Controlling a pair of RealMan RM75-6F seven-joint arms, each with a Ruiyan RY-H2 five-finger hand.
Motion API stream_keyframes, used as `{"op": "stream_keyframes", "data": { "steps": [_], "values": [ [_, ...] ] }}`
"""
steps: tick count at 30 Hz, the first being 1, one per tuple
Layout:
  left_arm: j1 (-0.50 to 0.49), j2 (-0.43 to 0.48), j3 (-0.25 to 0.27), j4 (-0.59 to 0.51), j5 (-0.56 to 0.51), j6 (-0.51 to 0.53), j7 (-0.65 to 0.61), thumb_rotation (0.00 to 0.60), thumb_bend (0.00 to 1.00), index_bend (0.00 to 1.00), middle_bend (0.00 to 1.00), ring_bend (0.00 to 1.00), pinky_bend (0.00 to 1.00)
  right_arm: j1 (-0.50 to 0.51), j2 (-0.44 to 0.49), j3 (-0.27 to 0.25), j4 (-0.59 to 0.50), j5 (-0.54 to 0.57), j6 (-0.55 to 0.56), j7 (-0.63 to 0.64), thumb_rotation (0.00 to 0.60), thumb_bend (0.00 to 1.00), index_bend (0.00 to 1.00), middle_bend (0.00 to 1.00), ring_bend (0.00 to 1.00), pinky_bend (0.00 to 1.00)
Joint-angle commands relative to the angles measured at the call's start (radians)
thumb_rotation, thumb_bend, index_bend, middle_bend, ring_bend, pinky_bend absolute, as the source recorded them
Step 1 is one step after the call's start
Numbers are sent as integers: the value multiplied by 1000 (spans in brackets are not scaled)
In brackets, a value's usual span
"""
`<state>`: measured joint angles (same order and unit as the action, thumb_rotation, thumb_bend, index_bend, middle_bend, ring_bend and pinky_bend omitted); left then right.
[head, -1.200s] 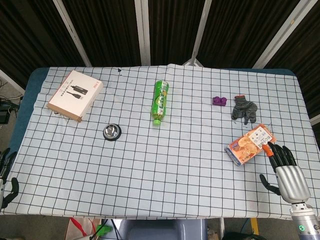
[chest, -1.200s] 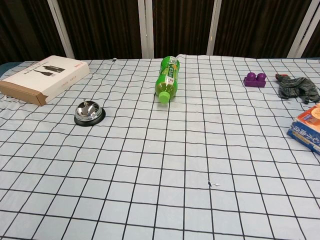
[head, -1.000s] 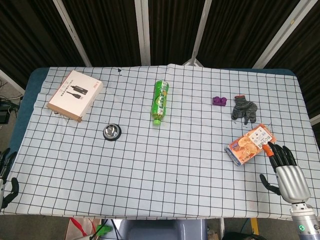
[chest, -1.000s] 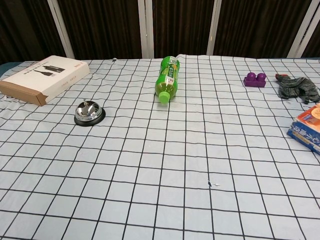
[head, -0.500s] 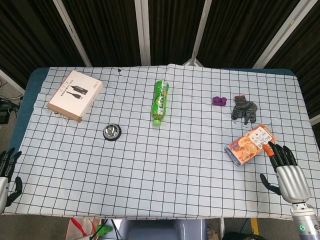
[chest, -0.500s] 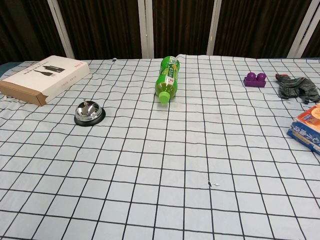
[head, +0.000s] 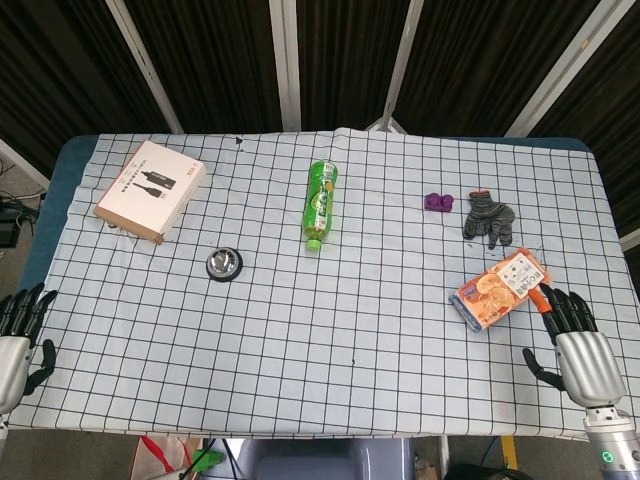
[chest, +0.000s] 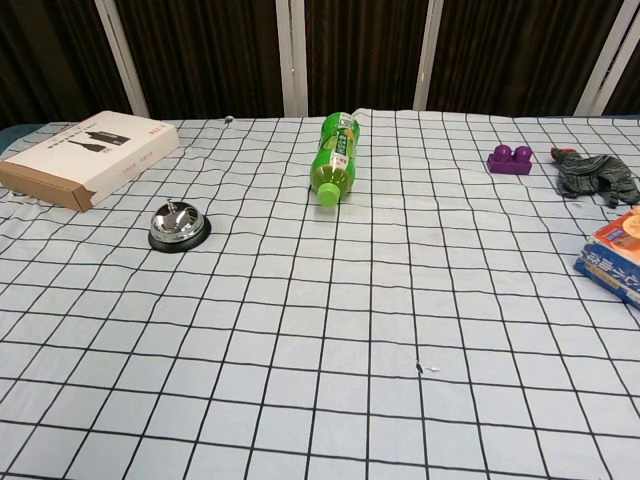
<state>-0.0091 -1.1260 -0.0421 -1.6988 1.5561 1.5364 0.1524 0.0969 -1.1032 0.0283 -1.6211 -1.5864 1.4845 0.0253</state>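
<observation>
At the near right corner of the tabletop (head: 300, 400) the right hand (head: 578, 350) hangs palm down, fingers spread and holding nothing, its fingertips just short of the orange snack box (head: 500, 288). That box lies flat and slanted, close to the right edge, one corner pointing at the hand. At the near left corner the left hand (head: 18, 345) is likewise released, fingers apart, well away from everything.

To my eye the step in hand is the left hand's move in over the near left corner. Any grasp of the orange box would go best if the right hand came in over the box's long sides, not at that corner, with the thumb on one side and the fingers on the other, and closed only once both sides are covered. The box is thin and lies on a loose checked cloth, so a push from the fingertips could slide it or ruck the cloth.

Further back lie a grey glove (head: 488, 217) and a purple block (head: 437, 202), then a call bell (head: 223, 263), a green bottle (head: 320, 202) on its side, and a cardboard box (head: 150, 189) toward the far left corner.
</observation>
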Motion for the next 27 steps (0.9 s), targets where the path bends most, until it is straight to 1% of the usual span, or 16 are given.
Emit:
{"op": "stream_keyframes", "data": {
  "steps": [1, 4, 7, 11, 18, 27],
  "values": [
    [-48, -17, -31, 32, -29, -57, -27, 600, 869, 0, 0, 0, 0, 0, -1, 0, -1, 1, -1, -3, 600, 388, 79, 0, 0, 0],
    [-105, -31, -55, 58, -52, -133, -30, 600, 869, 0, 0, 0, 0, -1, -2, 0, -4, 2, -1, -9, 600, 387, 79, 0, 0, 1],
    [-164, -51, -77, 83, -64, -202, -1, 600, 869, 0, 0, 0, 0, 1, -3, 0, -5, 5, -5, -14, 600, 388, 78, 0, 0, 1],
    [-242, -103, -108, 121, -81, -277, 46, 600, 870, 0, 0, 0, 0, 3, -4, 1, -5, 9, -11, -19, 600, 387, 79, 0, 0, 1],
    [-344, -212, -154, 175, -112, -347, 86, 600, 875, 0, 0, 0, 0, 2, -1, 5, 0, 21, -13, -5, 600, 388, 79, 0, 0, 1],
    [-453, -332, -173, 221, -200, -463, 211, 600, 874, 0, 0, 0, 0, -2, 8, 7, 7, 22, -5, 28, 600, 388, 79, 0, 0, 1]
  ]
}}
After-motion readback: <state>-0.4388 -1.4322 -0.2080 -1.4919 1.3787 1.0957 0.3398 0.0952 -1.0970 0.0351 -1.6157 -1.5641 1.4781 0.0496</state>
